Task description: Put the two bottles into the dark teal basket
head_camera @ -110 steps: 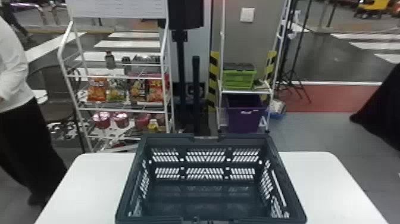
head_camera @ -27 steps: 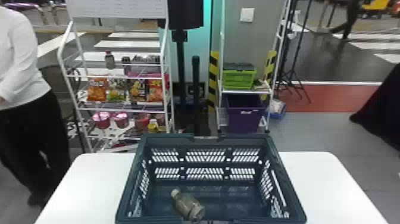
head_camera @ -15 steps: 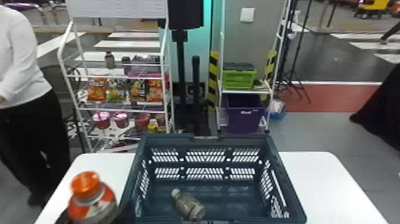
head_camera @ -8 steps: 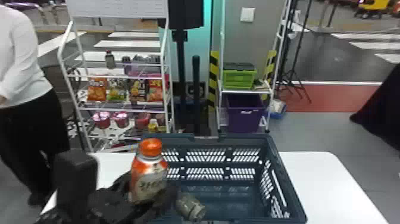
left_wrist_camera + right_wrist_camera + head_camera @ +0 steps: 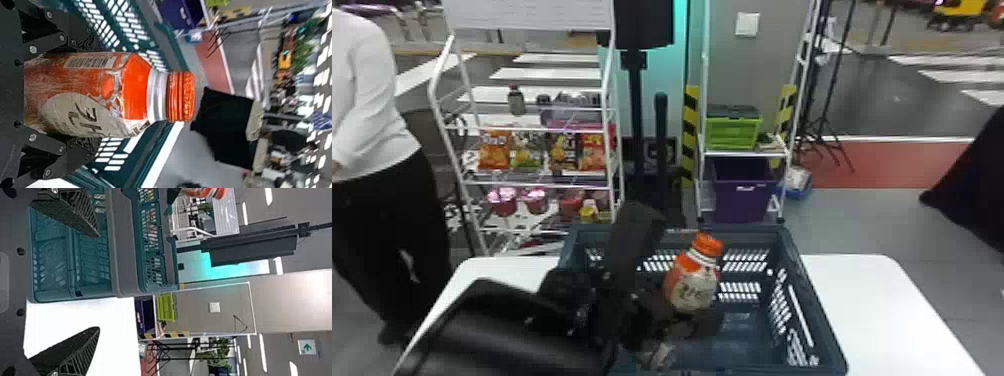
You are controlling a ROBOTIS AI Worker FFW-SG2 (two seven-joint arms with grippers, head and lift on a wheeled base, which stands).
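Bottle, orange-capped, is held by the left gripper above the basket, inside the span of its rim. Its cap points up, and in the head view it leans a little toward the robot's right. In the left wrist view it lies between the two fingers, held at its sides — the shoulder and cap stick out past the fingertips, and the rest sits back toward the wrist.

The second bottle, greyish, is in the basket, lower than the left gripper and partly hidden by it. The basket rests on the table; its far rim is beyond the left gripper, and its slotted side wall is to that gripper's right. More of the table shows past that wall and, on the other side, beyond the left arm.

The right gripper has its fingers spread wide. One finger shows against the basket, the other against the white tabletop — how far off either surface is cannot be told.

Well beyond the left gripper, toward the robot's left, is a white rack with snack bags on one shelf and pink pots below them. Also beyond the left gripper, but to its right, a green crate sits above a purple bin.
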